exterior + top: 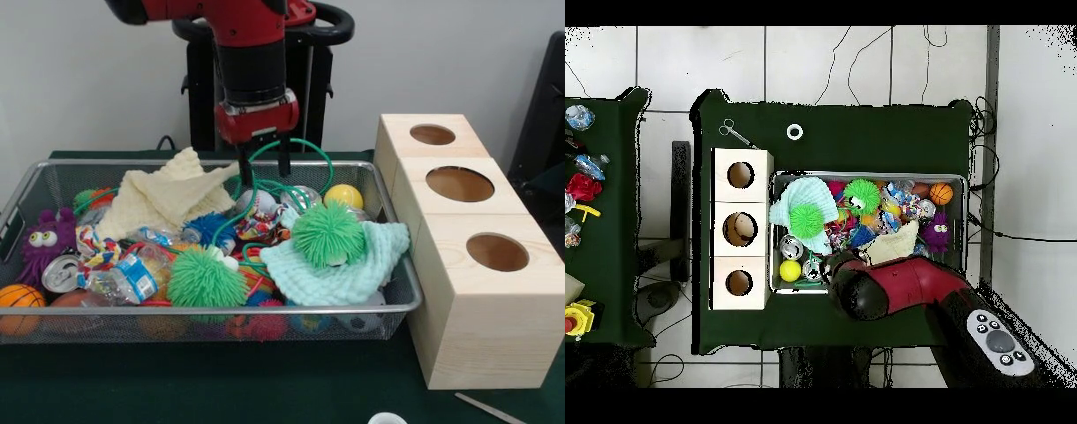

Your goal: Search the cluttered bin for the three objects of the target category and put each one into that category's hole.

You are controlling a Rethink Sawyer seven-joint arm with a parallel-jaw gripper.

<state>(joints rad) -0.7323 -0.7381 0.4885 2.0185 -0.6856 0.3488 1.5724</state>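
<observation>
Three pale wooden cubes stand in a row just beside the cluttered bin (388,311) in the front view, each with a round hole on top. The hole (497,252) of middling width is in the cube nearest the camera, the widest in the middle cube. The gripper (268,164) hangs over the bin's far side, its two black fingers apart, with a green cord (311,145) looping round them and trailing down into the clutter. Below lie a cream knitted cloth (163,196), a mint cloth (349,269) with a green fuzzy ball (328,233) on it, and a yellow ball (343,195).

Looking straight down, the red arm (900,288) hides the gripper and part of the cord. This view also shows scissors (736,132) and a small white ring (795,131) on the green table (865,120), beyond the cubes and bin (967,215).
</observation>
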